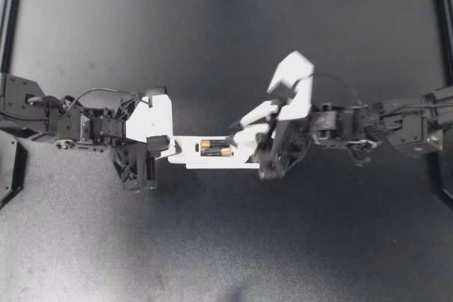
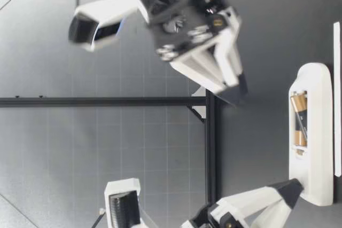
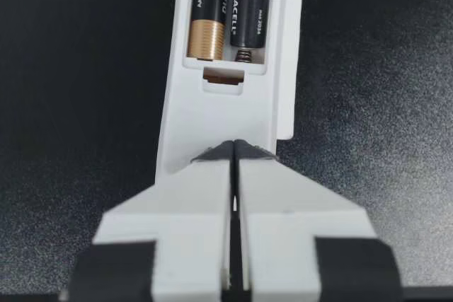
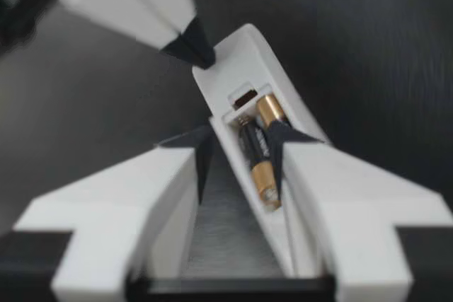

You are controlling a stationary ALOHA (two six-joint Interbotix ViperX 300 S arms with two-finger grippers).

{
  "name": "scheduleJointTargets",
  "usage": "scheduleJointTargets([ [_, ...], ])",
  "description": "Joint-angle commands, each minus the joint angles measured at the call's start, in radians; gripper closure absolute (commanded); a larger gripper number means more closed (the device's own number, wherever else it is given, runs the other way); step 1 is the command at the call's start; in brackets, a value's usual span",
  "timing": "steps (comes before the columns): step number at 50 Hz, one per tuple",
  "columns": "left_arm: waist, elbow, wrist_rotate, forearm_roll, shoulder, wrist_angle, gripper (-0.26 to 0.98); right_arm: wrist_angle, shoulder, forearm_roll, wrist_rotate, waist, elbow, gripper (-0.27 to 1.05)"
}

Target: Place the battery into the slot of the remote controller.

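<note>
Top view: find the remote controller (image 1: pixel 190 155) flat on the black table (image 1: pixel 226 245), just below the centre of the frame, long axis running left to right; count two batteries (image 1: pixel 216 148) side by side at its middle, a little staggered lengthwise; see the left gripper (image 1: pixel 168 148) at centre left, on the arm from the left edge, tips on the remote controller's left end; see the right gripper (image 1: pixel 241 131) just right of centre, on the arm from the right edge, white fingers slanting over the remote controller's right end, close to the batteries.

Low view: see the right gripper hanging above the remote controller, clear of it, touching nothing; see the left gripper's dark tip down on one end of the remote controller; cannot tell whether both batteries sit fully flat.

Left wrist view: find the fingers (image 3: pixel 177 210) pressed together, only a hairline seam between, nothing pinched; tips resting on the near end of the remote controller; ahead of them see the open slot (image 3: pixel 205 63) with both batteries inside, one showing a gold end, the other butted against a small spring (image 3: pixel 244 54).

Right wrist view: find the fingers (image 4: pixel 134 203) spread wide, the remote controller running between and beneath them, not gripped; see one finger crossing in front of the batteries, the other standing apart from the remote controller; see the left gripper's dark tip at the far end.
</note>
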Motion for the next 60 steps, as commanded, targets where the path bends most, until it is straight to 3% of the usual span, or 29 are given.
scheduleJointTargets([
  [1, 0.003, -0.009, -0.002, -0.003, -0.012, -0.005, 0.88, -0.028, -0.029, 0.006, 0.196, 0.0, 0.009, 0.42],
  [14, 0.003, -0.002, -0.005, -0.011, -0.018, 0.003, 0.88, 0.003, -0.048, -0.008, 0.538, 0.009, 0.035, 0.67],
  [27, 0.003, 0.0, -0.009, -0.011, -0.015, 0.003, 0.88, 0.124, -0.038, -0.009, 0.575, 0.014, 0.008, 0.83],
  [60, 0.003, 0.0, -0.008, -0.011, -0.012, 0.003, 0.88, 0.252, 0.048, -0.052, 0.568, 0.014, -0.104, 0.86],
])
